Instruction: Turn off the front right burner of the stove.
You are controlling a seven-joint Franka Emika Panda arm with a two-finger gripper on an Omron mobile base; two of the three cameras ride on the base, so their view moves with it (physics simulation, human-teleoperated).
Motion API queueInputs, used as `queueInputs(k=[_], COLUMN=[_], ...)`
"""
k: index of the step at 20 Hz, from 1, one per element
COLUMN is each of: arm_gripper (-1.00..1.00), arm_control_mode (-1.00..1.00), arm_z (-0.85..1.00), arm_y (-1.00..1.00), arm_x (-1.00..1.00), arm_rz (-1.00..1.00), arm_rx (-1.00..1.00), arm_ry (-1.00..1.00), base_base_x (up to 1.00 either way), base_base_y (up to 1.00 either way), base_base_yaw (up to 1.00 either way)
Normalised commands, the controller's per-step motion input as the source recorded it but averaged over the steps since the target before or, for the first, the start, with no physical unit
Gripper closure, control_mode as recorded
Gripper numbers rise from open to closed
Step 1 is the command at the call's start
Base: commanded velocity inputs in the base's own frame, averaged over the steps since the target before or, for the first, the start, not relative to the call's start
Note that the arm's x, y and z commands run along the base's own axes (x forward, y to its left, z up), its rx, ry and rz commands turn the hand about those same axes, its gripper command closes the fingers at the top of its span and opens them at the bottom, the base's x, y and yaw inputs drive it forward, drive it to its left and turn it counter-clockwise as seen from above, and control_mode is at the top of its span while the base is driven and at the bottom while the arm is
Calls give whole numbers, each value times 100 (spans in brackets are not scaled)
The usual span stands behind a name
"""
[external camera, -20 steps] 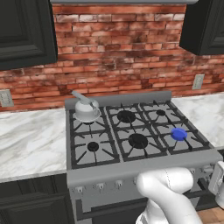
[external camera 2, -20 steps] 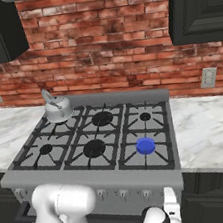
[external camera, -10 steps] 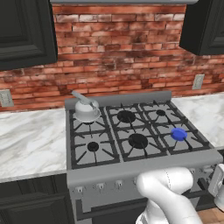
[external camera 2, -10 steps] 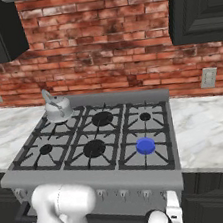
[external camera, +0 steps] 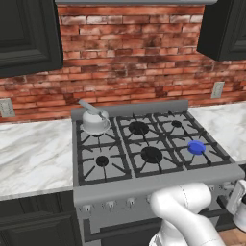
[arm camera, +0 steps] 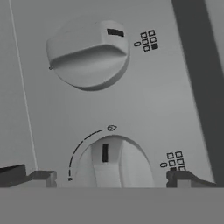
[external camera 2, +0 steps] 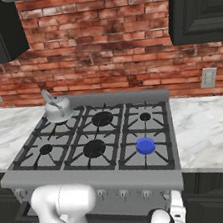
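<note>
The front right burner [external camera: 196, 147] [external camera 2: 145, 146] glows as a bright blue disc under its black grate on the grey steel stove [external camera: 144, 185] [external camera 2: 93, 179]. My gripper [arm camera: 109, 179] is open, low at the right end of the stove's front panel. Its fingertips [arm camera: 41, 178] stand on either side of a silver knob [arm camera: 114, 164] without touching it. That knob's dark mark points up the picture. A second knob [arm camera: 87, 54] sits above it in the hand view. From the base views the hand [external camera: 238, 204] [external camera 2: 176, 212] shows just below the panel's right corner.
A silver kettle [external camera: 94, 120] [external camera 2: 57, 110] sits on the back left burner. Marble counters [external camera: 33, 153] [external camera 2: 207, 129] flank the stove, with a brick wall behind and dark cabinets above and below. A dark vertical strip [arm camera: 197, 65] runs beside the knobs.
In the right base view the hand has edged slightly to the right below the stove's front panel. The burner stays lit and nothing else has moved.
</note>
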Motion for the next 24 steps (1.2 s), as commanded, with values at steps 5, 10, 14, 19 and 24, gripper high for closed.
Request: queueInputs(k=[5,10,14,19,24], arm_gripper=[-100,-100,-100,100,100], arm_control_mode=[-100,-100,-100,-100,-100], arm_z=[-5,-1,-13,-6,-1], arm_y=[-1,0,0,0,0], arm_x=[23,7,3,2,1], arm_rz=[-2,-3,-3,-3,-4], arm_rx=[3,0,0,0,0], arm_ry=[-4,-4,0,-1,0], base_base_x=[0,0,0,0,0], base_base_y=[0,0,0,0,0], base_base_yaw=[0,0,0,0,0])
